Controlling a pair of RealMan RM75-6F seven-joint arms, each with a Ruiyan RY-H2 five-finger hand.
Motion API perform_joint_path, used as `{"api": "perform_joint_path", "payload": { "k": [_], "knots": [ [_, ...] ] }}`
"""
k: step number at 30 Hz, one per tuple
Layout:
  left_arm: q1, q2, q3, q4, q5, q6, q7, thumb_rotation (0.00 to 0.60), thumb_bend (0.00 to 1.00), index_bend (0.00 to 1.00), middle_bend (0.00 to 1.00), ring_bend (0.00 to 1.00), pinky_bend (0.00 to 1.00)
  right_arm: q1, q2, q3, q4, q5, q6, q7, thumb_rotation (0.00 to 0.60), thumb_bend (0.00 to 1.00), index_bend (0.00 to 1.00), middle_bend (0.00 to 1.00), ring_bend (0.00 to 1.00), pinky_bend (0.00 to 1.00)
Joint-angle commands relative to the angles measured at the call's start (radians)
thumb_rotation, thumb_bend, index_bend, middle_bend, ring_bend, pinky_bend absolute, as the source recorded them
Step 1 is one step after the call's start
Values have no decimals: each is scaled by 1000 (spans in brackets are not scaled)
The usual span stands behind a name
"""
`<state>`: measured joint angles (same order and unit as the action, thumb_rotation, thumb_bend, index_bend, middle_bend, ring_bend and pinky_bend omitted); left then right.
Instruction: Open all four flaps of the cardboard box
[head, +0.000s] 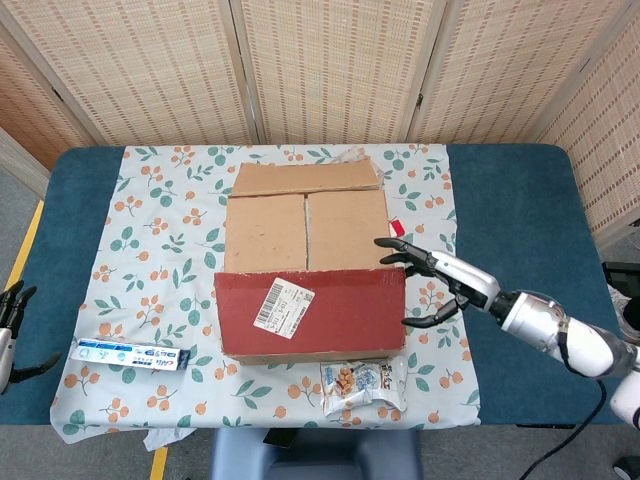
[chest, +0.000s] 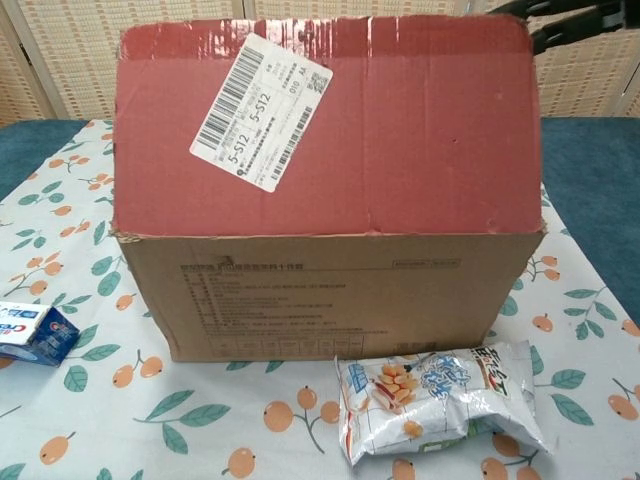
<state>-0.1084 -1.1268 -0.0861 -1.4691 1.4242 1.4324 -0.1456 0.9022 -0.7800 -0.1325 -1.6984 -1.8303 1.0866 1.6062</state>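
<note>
Beside the cardboard box (head: 308, 270) at mid-table, the right hand (head: 432, 286), fingers spread and holding nothing, hangs by the raised red near flap (chest: 325, 125), apparently mid-swing outward; the two inner flaps (head: 306, 231) likely come next.

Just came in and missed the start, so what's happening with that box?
The robot is opening a cardboard box on the floral tablecloth. Its right hand, fingers spread and holding nothing, is at the right end of the red near flap, which stands raised. The far flap lies folded outward; two inner flaps lie flat. The left hand waits at the table's edge.
</note>
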Motion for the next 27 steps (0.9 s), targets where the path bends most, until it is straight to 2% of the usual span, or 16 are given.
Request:
{"api": "perform_joint_path", "payload": {
  "k": [1, 7, 12, 16, 23, 27],
  "knots": [
    [2, -3, 2, -10, 8, 13, 21, 600, 215, 0, 0, 0, 0, -63, 91, -26, -119, -31, 72, -98, 600, 258, 0, 7, 115, 277],
    [6, -8, 8, -29, 23, 33, 64, 600, 216, 0, 0, 0, 0, -154, 178, -91, -242, -136, 138, -211, 600, 257, 0, 0, 109, 277],
    [13, -11, 14, -42, 44, 60, 93, 600, 216, 0, 0, 0, 0, -257, 196, -162, -283, -234, 191, -317, 600, 258, 0, 0, 101, 277],
    [16, -13, 16, -49, 49, 69, 105, 600, 216, 0, 0, 0, 0, -334, 201, -198, -295, -283, 225, -437, 600, 258, 0, 0, 91, 277],
    [18, -12, 19, -59, 65, 82, 113, 600, 216, 0, 0, 0, 0, -368, 216, -198, -332, -295, 236, -513, 600, 258, 0, 0, 84, 277],
    [19, -8, 21, -59, 68, 84, 99, 600, 216, 0, 0, 0, 0, -349, 219, -153, -360, -240, 204, -571, 600, 258, 0, 0, 83, 265]
  ]
}}
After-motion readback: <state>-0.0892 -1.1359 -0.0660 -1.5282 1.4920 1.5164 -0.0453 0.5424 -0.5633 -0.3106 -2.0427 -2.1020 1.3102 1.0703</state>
